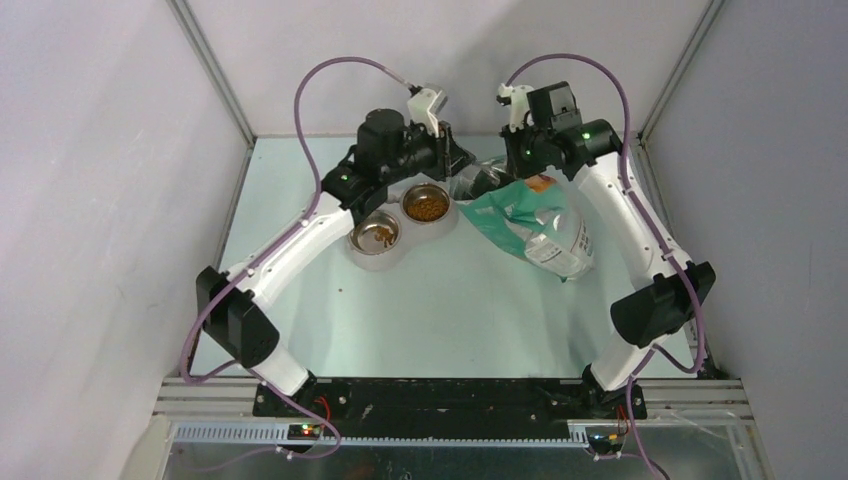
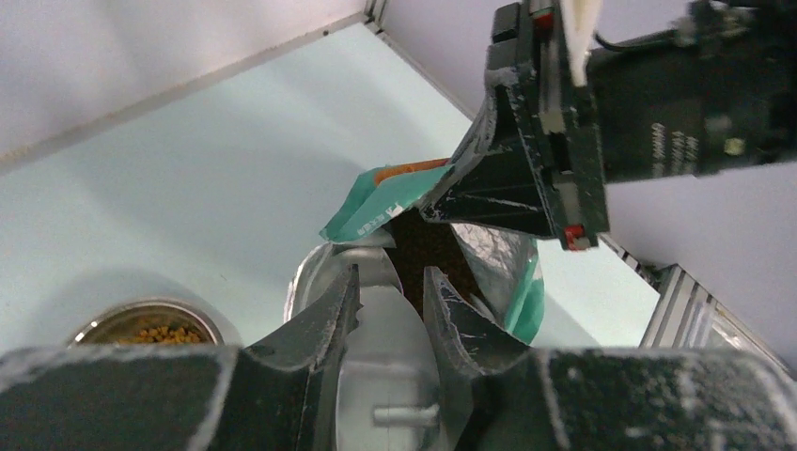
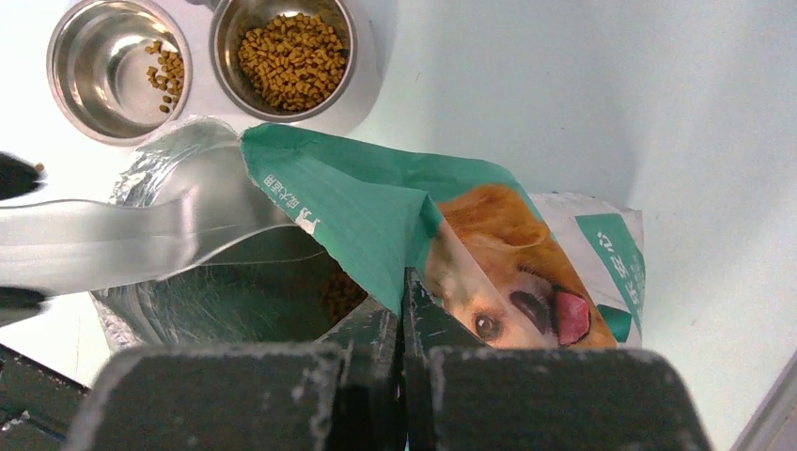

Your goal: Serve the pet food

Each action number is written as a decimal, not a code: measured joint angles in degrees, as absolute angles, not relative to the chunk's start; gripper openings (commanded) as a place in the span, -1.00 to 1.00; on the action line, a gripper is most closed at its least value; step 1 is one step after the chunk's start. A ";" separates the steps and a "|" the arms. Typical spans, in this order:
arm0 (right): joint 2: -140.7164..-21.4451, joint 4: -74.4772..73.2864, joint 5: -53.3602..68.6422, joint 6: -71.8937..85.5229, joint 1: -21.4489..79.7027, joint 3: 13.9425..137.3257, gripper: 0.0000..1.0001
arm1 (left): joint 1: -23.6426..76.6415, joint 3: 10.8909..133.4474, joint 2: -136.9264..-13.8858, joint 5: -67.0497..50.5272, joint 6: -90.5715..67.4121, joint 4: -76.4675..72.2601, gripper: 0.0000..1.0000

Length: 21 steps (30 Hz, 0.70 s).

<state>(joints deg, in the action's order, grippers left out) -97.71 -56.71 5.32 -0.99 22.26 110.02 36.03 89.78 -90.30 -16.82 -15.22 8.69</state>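
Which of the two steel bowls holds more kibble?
The round steel bowl nearer the teal-green bag: brown kibble covers its bottom; the other steel bowl holds only a few pellets.

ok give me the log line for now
left gripper: holds scoop at bag mouth | right gripper: shut on bag rim | pet food: in both bowls

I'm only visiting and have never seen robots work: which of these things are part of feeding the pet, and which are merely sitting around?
In the job: pet food, steel bowls, food bag pinched by the right end effector, clear scoop held by the left end effector.
Just there: purple cables, metal frame rails.
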 measured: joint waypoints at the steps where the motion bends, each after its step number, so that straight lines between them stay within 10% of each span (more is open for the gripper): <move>1: -97.69 -56.29 5.04 -1.04 22.46 109.62 -1.00 | 36.36 89.78 -90.87 -16.10 -15.84 8.69 -1.00; 21: -96.84 -54.68 -2.63 1.17 25.78 107.46 -1.00 | 42.24 87.18 -96.27 7.20 -28.82 5.10 -1.00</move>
